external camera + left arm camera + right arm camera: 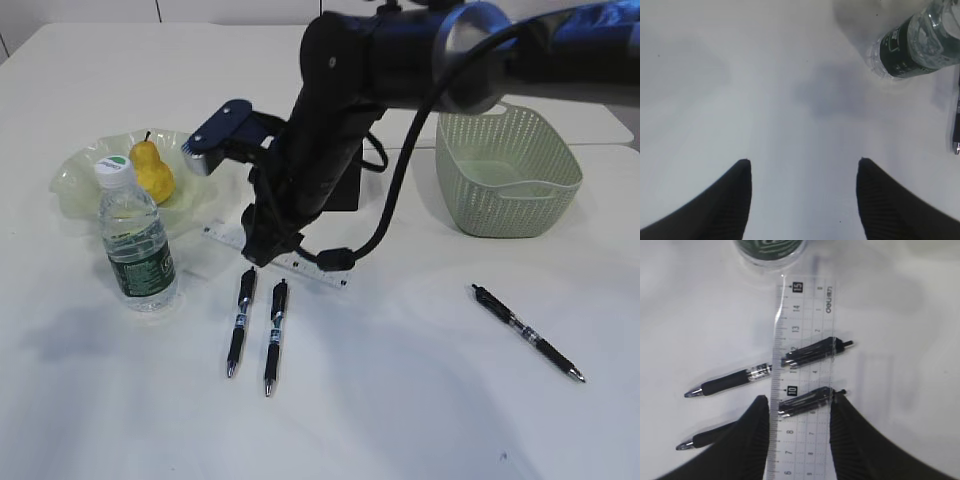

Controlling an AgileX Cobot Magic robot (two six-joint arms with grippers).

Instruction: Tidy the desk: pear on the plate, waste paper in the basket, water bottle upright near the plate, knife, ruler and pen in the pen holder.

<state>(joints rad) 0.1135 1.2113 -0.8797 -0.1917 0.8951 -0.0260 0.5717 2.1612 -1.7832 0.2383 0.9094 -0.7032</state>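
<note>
The clear ruler (805, 315) runs between the fingers of my right gripper (799, 400), which is shut on its two long edges. Two black pens (730, 380) lie under it and show through it. In the exterior view the right arm reaches across to the ruler (322, 273), just above those pens (240, 320). The pear (152, 170) sits on the wavy green plate (75, 175). The water bottle (138, 245) stands upright in front of the plate. My left gripper (802, 162) hangs open over bare desk, right of it the bottle (912, 47). Knife and waste paper are out of view.
The green basket (505, 175) stands at the back right. A third pen (527, 332) lies alone on the right. A black corner of the pen holder (346, 190) shows behind the right arm, the rest is hidden.
</note>
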